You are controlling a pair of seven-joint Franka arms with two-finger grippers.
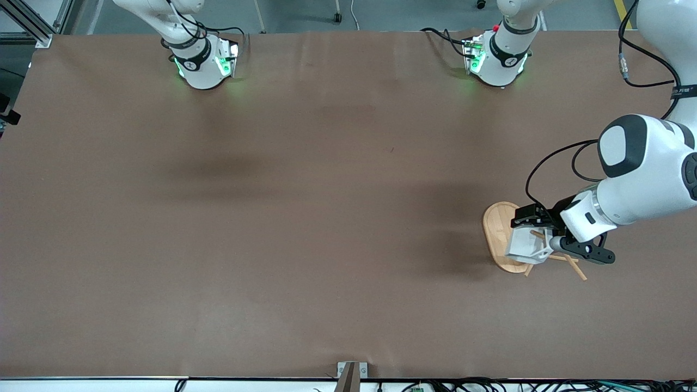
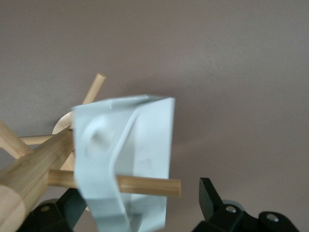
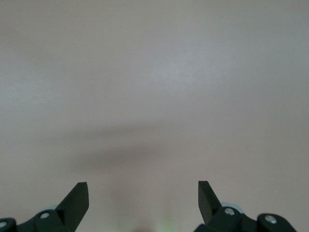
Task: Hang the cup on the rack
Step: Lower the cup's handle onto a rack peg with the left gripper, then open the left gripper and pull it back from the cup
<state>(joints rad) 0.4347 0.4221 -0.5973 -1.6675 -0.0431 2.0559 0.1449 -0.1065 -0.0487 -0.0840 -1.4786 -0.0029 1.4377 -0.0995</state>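
The white faceted cup [image 1: 524,245] hangs on the bamboo rack [image 1: 498,231] at the left arm's end of the table. In the left wrist view a thin peg [image 2: 149,185] passes through the handle of the cup [image 2: 140,140], beside the rack's post [image 2: 29,174]. My left gripper [image 1: 544,237] is open around the cup; in its wrist view [image 2: 140,208] one black finger [image 2: 210,198] stands clear of the cup's wall and the other is partly hidden by the cup. My right gripper [image 3: 143,193] is open and empty over bare table; it does not show in the front view.
The brown table [image 1: 305,218] carries only the rack. Both arm bases [image 1: 204,65] stand along its edge farthest from the front camera. More pegs [image 1: 574,267] stick out of the rack under the left hand.
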